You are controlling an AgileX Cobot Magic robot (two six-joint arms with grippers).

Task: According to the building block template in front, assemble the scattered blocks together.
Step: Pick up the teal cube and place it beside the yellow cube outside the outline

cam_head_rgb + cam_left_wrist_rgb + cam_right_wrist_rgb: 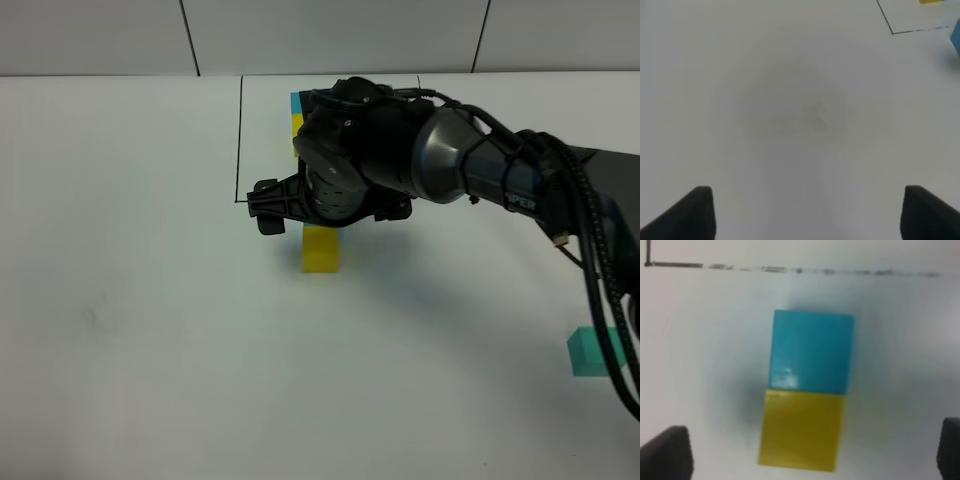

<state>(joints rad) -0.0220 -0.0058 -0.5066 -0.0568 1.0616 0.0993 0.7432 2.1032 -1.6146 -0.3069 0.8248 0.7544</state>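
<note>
Blue block [812, 351] against yellow block [801, 430]; beneath wide-parted right pincer [807, 450]

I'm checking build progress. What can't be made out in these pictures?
1. Template: high view, right arm covers all but blue and yellow slivers.
2. Blue block: hidden under that arm in the high view; the right wrist view shows it blurred, against the yellow block.
3. Green block: high view, cables cross its edge.
4. Left end effector: left wrist view, only fingertips, cut off by the edge.
</note>
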